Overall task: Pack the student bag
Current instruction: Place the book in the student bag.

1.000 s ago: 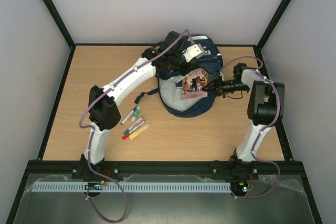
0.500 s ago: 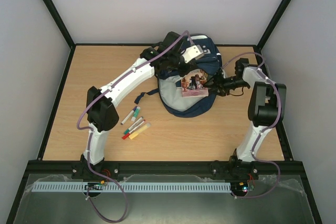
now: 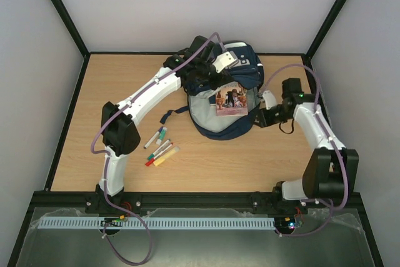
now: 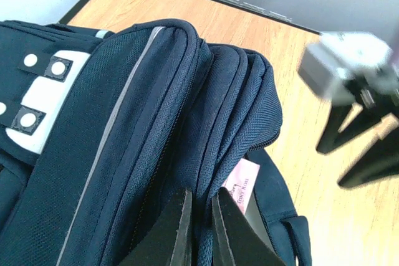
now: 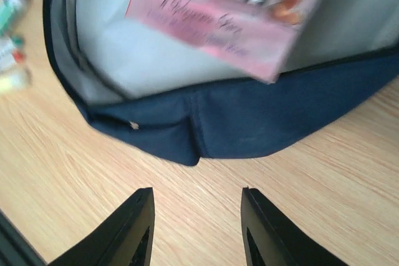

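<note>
The left gripper (image 4: pixel 201 200) is seen clamped on the zip rim of the bag (image 4: pixel 124 123), mid far edge of the table (image 3: pixel 125 79); the right gripper (image 5: pixel 196 194) is parted, empty, just beside. Soft, limp fabric is judged best gripped at rims or straps.

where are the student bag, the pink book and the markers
student bag (image 3: pixel 228 130): top view, on its navy lower edge
pink book (image 3: pixel 232 99): top view, middle of the cover
markers (image 3: pixel 160 151): top view, a marker mid-cluster

L gripper (image 4: pixel 199 228) closed, R gripper (image 5: pixel 197 228) parted
</note>
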### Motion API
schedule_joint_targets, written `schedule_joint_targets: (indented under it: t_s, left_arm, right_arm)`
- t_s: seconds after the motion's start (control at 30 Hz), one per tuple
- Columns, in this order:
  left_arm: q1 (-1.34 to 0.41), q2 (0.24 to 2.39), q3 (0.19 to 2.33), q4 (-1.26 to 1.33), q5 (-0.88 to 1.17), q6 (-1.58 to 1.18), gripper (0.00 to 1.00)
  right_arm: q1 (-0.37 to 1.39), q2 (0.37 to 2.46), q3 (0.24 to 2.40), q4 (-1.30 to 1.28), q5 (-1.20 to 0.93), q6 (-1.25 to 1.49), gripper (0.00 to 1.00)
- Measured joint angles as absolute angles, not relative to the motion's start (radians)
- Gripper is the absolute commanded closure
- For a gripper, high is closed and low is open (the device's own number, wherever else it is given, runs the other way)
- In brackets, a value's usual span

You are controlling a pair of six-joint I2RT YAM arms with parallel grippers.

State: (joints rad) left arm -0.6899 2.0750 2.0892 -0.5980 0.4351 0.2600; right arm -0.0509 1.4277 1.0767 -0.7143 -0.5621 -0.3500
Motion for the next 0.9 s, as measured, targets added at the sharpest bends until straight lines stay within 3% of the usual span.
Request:
schedule_joint_targets:
  t_s: [0.13, 0.4, 0.9]
  left_arm:
    - [-0.685, 2.075, 2.079, -0.599, 0.463, 0.244, 0.98]
    - [-0.684, 2.075, 2.075, -0.599, 0.472, 0.239, 0.98]
    - [-0.684, 2.072, 2.074, -0.613, 0.472, 0.244, 0.98]
  right_arm:
    - [0.112, 1.340, 0.985, -0.649, -0.372, -0.494, 0.56]
    - [0.328, 1.362, 0.966, -0.411, -0.034, -0.661, 0.45]
    - [0.421, 1.547, 0.956, -0.185, 0.116, -0.872, 0.47]
